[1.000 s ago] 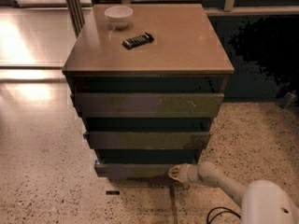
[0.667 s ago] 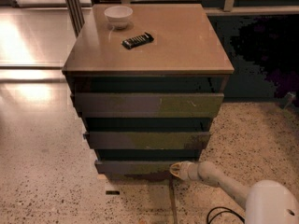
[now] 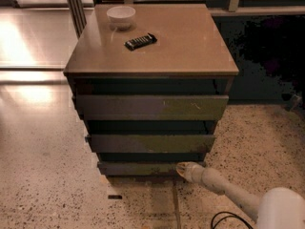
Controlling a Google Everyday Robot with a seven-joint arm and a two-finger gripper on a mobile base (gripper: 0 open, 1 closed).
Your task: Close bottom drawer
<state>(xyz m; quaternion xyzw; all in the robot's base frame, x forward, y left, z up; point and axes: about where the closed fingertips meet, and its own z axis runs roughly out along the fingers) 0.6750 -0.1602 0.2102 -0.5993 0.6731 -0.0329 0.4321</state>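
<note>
The brown cabinet [image 3: 152,46] stands on a speckled floor with three drawer fronts stacked below its top. The bottom drawer [image 3: 138,168] is the lowest and narrowest front; its panel sits close under the middle drawer front [image 3: 150,143]. My gripper [image 3: 182,170] reaches in from the lower right on a white arm, and its tip rests against the right part of the bottom drawer's front panel. The top drawer front [image 3: 151,107] is the widest.
A white bowl [image 3: 120,16] and a black bar-shaped object [image 3: 140,41] lie on the cabinet top. A small dark object [image 3: 114,197] lies on the floor in front of the cabinet. A dark wall [image 3: 267,56] runs behind at right.
The bottom drawer front has moved inward toward the cabinet, and my gripper has followed it in.
</note>
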